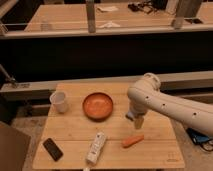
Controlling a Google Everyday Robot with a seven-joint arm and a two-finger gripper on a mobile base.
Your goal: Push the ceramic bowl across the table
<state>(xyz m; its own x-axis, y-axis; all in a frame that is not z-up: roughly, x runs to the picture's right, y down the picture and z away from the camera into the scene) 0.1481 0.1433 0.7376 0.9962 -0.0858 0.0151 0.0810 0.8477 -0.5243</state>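
Note:
The ceramic bowl (98,105) is orange-brown and sits upright near the middle of the wooden table (75,140). My white arm reaches in from the right, and my gripper (138,120) hangs well above the table to the right of the bowl, a short gap away from its rim. A blue object next to the gripper is mostly hidden behind it.
A white cup (59,101) stands left of the bowl. A black phone (52,149) lies at the front left, a white remote control (96,148) lies at the front centre, and a carrot (132,141) lies in front of the gripper. A dark railing and other tables stand behind.

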